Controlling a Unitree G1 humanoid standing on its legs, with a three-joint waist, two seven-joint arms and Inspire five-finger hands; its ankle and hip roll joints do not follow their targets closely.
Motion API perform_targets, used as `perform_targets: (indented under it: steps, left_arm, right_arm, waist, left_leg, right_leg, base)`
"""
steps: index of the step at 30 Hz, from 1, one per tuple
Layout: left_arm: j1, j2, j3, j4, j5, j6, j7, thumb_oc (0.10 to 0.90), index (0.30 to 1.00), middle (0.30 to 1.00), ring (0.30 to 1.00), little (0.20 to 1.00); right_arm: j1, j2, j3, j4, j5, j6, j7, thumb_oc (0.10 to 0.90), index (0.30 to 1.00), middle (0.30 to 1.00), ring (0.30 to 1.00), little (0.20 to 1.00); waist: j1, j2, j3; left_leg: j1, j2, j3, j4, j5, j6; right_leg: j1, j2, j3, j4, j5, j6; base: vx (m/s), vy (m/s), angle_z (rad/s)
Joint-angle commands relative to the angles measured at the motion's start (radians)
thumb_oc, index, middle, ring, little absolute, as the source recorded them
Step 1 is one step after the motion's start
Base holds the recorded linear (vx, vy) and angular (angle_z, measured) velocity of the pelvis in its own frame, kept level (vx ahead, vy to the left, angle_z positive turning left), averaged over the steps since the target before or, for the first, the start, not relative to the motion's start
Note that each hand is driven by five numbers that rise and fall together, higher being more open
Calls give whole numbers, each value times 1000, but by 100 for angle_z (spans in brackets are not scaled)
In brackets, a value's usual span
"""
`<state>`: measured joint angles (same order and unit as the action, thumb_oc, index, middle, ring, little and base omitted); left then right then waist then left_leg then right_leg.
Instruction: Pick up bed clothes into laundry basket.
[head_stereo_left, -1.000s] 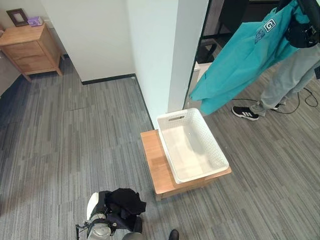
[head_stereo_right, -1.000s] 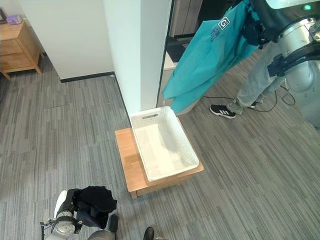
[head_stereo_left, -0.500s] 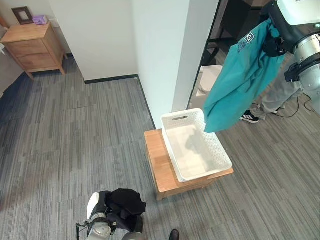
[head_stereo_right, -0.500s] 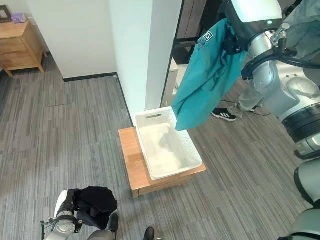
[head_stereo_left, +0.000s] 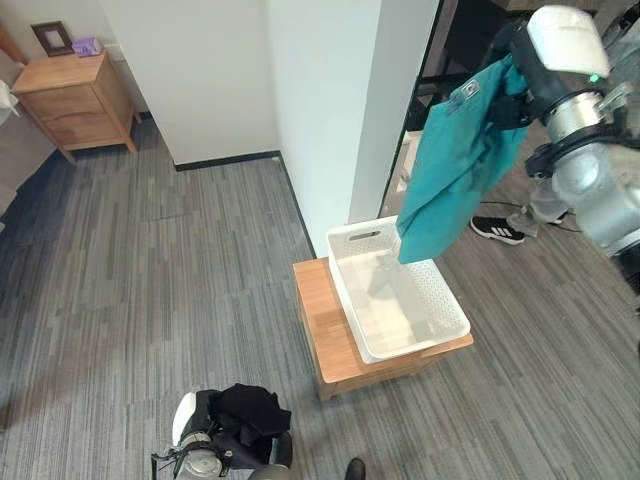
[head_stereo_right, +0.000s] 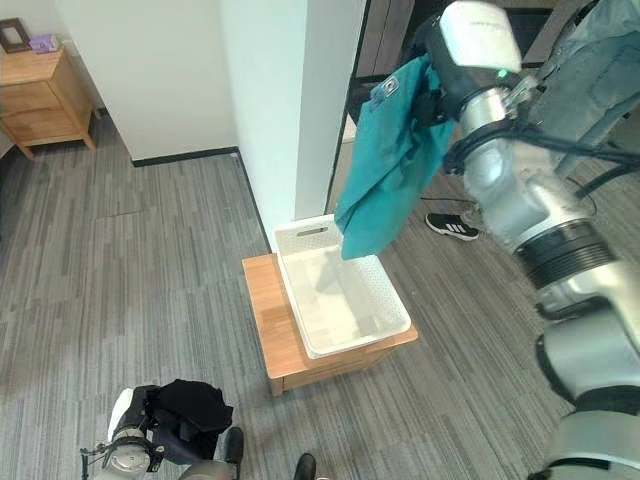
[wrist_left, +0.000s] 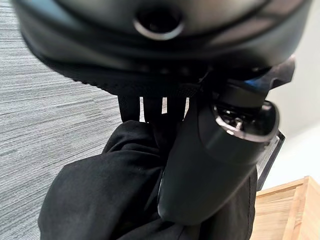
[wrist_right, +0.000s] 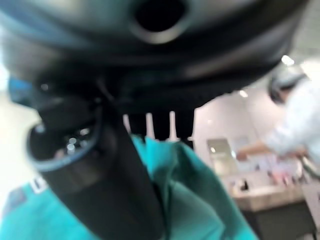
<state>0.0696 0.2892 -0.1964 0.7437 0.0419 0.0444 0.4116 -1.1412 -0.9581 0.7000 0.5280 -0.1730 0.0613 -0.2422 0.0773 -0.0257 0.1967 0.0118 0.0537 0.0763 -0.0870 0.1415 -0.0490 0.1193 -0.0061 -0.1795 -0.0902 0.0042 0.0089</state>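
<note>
Overhead, the right hand (head_stereo_right: 432, 92) holds a teal garment (head_stereo_right: 385, 165) raised above the white basket (head_stereo_left: 397, 301); the cloth's lower edge hangs over the basket's far rim, and whether it touches cannot be determined. The hand is mostly clear of the fabric, and the right wrist view shows the thumb (wrist_right: 100, 175) and fingers closed on teal cloth. The basket sits on a low wooden table (head_stereo_left: 325, 340) beside a white pillar (head_stereo_left: 330, 100). The left hand (head_stereo_left: 225, 440), partly cut off by the frame's bottom edge, clutches a black garment (wrist_left: 100, 195). A person's shoe (head_stereo_left: 497, 229) shows behind the teal garment.
</note>
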Motion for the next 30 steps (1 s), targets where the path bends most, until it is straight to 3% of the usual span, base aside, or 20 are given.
perform_targets:
  steps: [1, 5, 6, 7, 12, 16, 21, 30]
  left_arm:
    - [-57, 49, -35, -20, 19, -56, 67, 400, 300, 300, 300, 300]
    - [-71, 45, -52, -2, 22, -48, 68, 400, 300, 300, 300, 300]
    - [-70, 45, -52, -2, 22, -48, 68, 400, 300, 300, 300, 300]
    - [-77, 44, -61, 4, 26, -46, 71, 400, 300, 300, 300, 300]
    - [-86, 43, -70, 13, 35, -45, 79, 400, 300, 300, 300, 300]
    - [-91, 42, -71, 27, 41, -44, 81, 400, 300, 300, 300, 300]
    - [-109, 43, -76, 73, 36, -50, 85, 400, 300, 300, 300, 300]
    - [-125, 49, -72, 103, 37, -53, 92, 400, 300, 300, 300, 300]
  right_arm:
    - [-31, 89, -60, -27, 20, -7, -52, 400, 300, 300, 300, 300]
    - [25, 246, -83, -9, 11, 1, -52, 400, 300, 300, 300, 300]
    - [25, 246, -83, -9, 11, 1, -52, 400, 300, 300, 300, 300]
    - [36, 317, -85, 11, 3, 5, -54, 400, 300, 300, 300, 300]
    - [67, 417, -98, 103, -8, 14, -66, 400, 300, 300, 300, 300]
    - [88, 450, -102, 176, -26, 24, -70, 400, 300, 300, 300, 300]
    - [89, 458, -115, 407, -50, 42, -77, 400, 300, 300, 300, 300]
    - [84, 436, -130, 490, -55, 48, -81, 400, 300, 300, 300, 300]
  waist:
    - [41, -68, -58]
    - [55, -61, -51]
    - [55, -61, -52]
    - [61, -55, -48]
    - [71, -42, -39]
    - [75, -36, -33]
    - [78, -21, -18]
    - [63, -9, -6]
  left_leg:
    - [-17, 20, 33, 0, -88, -65]
    - [-17, 20, 36, 0, -87, -61]
    - [-17, 20, 36, 0, -87, -61]
    - [-22, 20, 35, 0, -85, -60]
    - [-34, 15, 27, 0, -81, -58]
    - [-39, 12, 22, 0, -80, -57]
    - [-56, 8, 15, 0, -73, -56]
    - [-62, 9, 22, 0, -73, -57]
  right_leg:
    - [25, -120, 58, 22, -64, 114]
    - [22, -119, 64, 21, -63, 112]
    - [22, -119, 64, 21, -63, 112]
    - [19, -119, 64, 22, -65, 110]
    - [11, -121, 57, 26, -67, 107]
    - [7, -123, 55, 28, -68, 107]
    - [-13, -125, 54, 44, -68, 106]
    - [-27, -127, 65, 42, -61, 109]
  base:
    - [9, -21, -7]
    - [21, -25, -15]
    - [9, -24, -10]
    - [0, 0, 0]
    - [3, -4, 4]
    - [3, -8, 5]
    - [-14, -7, 12]
    - [-10, 4, -4]
